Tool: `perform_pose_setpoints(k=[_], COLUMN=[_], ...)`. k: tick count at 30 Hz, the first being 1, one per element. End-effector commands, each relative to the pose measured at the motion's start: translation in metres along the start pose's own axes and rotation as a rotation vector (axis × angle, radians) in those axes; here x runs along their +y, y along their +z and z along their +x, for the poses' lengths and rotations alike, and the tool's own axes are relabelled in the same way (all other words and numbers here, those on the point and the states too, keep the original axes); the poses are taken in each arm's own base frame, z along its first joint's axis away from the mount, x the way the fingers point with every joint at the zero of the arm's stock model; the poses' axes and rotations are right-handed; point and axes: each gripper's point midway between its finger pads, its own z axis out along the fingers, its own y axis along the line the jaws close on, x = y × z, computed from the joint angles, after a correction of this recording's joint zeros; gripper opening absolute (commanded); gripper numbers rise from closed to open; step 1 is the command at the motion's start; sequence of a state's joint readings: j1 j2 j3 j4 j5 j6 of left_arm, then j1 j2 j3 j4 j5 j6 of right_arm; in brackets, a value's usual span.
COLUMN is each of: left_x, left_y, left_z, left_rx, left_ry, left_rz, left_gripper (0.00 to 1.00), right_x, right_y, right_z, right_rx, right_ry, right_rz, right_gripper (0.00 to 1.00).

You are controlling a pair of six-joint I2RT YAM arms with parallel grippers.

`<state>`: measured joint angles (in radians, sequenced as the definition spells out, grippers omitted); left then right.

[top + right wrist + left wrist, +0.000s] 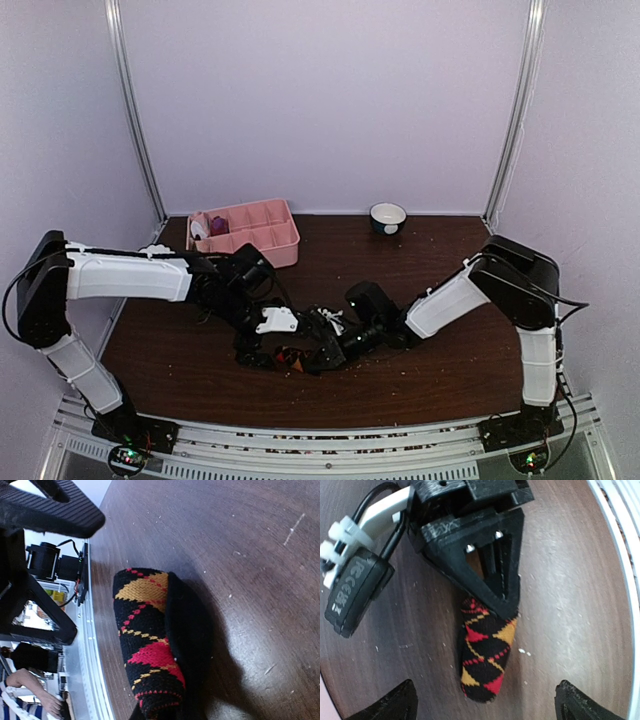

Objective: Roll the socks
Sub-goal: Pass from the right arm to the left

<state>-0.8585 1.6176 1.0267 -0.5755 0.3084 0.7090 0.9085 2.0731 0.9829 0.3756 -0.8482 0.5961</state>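
A black argyle sock [487, 655] with red and yellow diamonds lies folded on the dark wood table near the front edge, also seen as sock [150, 635] and sock [291, 357]. My right gripper [318, 350] is shut on one end of it. In the left wrist view the right gripper [492, 602] shows as a black triangular frame clamped over the sock's top end. My left gripper [487, 705] hangs open above the sock's free end, its fingertips [395, 705] wide apart on either side and touching nothing. In its own view the right gripper [165, 716] is almost hidden by the sock.
A pink compartment tray [262, 232] stands at the back left with a small purple item [218, 226] in one compartment. A small bowl [388, 217] sits at the back right. A metal rail [330, 435] runs along the front edge, close to the sock. Crumbs dot the wood.
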Motion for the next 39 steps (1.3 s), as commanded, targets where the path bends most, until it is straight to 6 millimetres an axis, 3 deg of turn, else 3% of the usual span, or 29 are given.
perform_pose_setpoints(k=[1, 6, 13, 17, 21, 23, 27, 30, 34, 35, 36, 37, 39], left_x=[0.014, 0.008, 0.011, 0.026, 0.034, 0.037, 0.038, 0.041, 0.051, 0.056, 0.061, 0.064, 0.067], left_y=[0.022, 0.042, 0.066, 0.069, 0.065, 0.061, 0.037, 0.006, -0.046, -0.06, -0.074, -0.088, -0.11], left_z=[-0.012, -0.014, 0.003, 0.002, -0.001, -0.003, -0.018, -0.034, -0.056, -0.063, -0.069, -0.074, -0.082], left_rx=[-0.025, 0.033, 0.184, 0.227, 0.247, 0.254, 0.183, 0.079, -0.098, -0.152, -0.201, -0.241, -0.298], left_ry=[0.061, 0.153, 0.251, 0.264, 0.269, 0.256, 0.158, 0.032, -0.146, -0.184, -0.219, -0.241, -0.271], left_rz=[-0.078, -0.071, -0.132, -0.214, -0.241, -0.24, -0.157, -0.056, 0.128, 0.157, 0.177, 0.197, 0.227], left_gripper=[0.97, 0.84, 0.58, 0.26, 0.02, 0.0, 0.0, 0.0, 0.0, 0.0, 0.0, 0.0, 0.0], right_x=[-0.042, -0.039, -0.028, -0.017, -0.004, 0.0, -0.005, -0.007, 0.005, 0.005, 0.007, 0.016, 0.023], right_y=[0.004, 0.004, 0.002, -0.001, -0.008, -0.014, -0.028, -0.047, -0.089, -0.101, -0.116, -0.137, -0.172], right_z=[0.04, 0.035, 0.021, 0.01, 0.0, -0.005, -0.015, -0.022, -0.038, -0.043, -0.049, -0.058, -0.068], right_rx=[0.069, 0.053, -0.005, -0.041, -0.082, -0.109, -0.157, -0.199, -0.296, -0.325, -0.363, -0.424, -0.516], right_ry=[0.239, 0.26, 0.292, 0.297, 0.301, 0.305, 0.284, 0.191, -0.021, -0.072, -0.122, -0.181, -0.263], right_rz=[0.066, 0.039, -0.038, -0.093, -0.149, -0.168, -0.105, 0.01, 0.195, 0.263, 0.327, 0.385, 0.537], right_gripper=[0.0, 0.0, 0.0, 0.0, 0.0, 0.02, 0.25, 0.31, 0.41, 0.53, 0.94, 1.0, 1.0])
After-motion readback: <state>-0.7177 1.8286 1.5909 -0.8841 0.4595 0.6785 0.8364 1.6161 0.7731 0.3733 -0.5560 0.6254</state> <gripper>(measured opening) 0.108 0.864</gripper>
